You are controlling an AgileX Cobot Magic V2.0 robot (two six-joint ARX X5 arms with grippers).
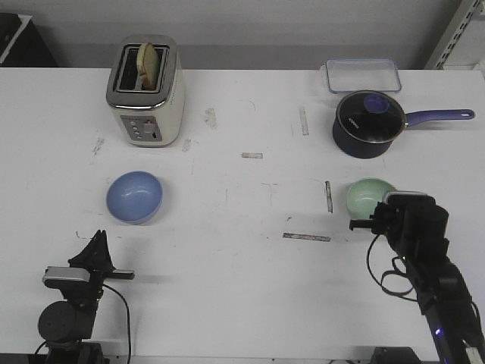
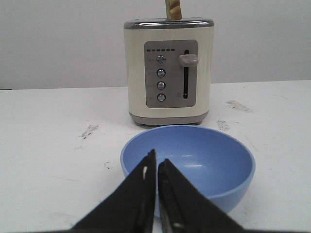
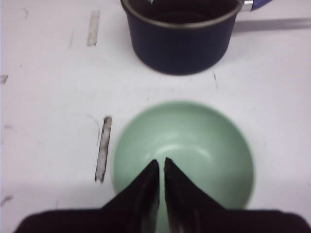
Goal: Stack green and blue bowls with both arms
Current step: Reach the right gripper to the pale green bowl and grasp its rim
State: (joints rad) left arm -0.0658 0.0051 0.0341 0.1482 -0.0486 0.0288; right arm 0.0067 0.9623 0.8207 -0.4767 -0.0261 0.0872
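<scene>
The periwinkle blue bowl (image 1: 134, 197) sits upright on the left of the white table; it also shows in the left wrist view (image 2: 209, 165). My left gripper (image 1: 97, 243) (image 2: 156, 159) is shut and empty, its tips just short of the bowl's near rim. The pale green bowl (image 1: 367, 196) sits upright on the right; it also shows in the right wrist view (image 3: 194, 141). My right gripper (image 1: 385, 208) (image 3: 161, 162) is shut and empty, above the bowl's near side, and hides part of the bowl in the front view.
A cream toaster (image 1: 145, 91) with toast stands behind the blue bowl. A dark navy saucepan (image 1: 367, 125) with glass lid stands behind the green bowl. A clear lidded box (image 1: 363, 75) is at the back right. Tape marks (image 1: 306, 237) dot the table.
</scene>
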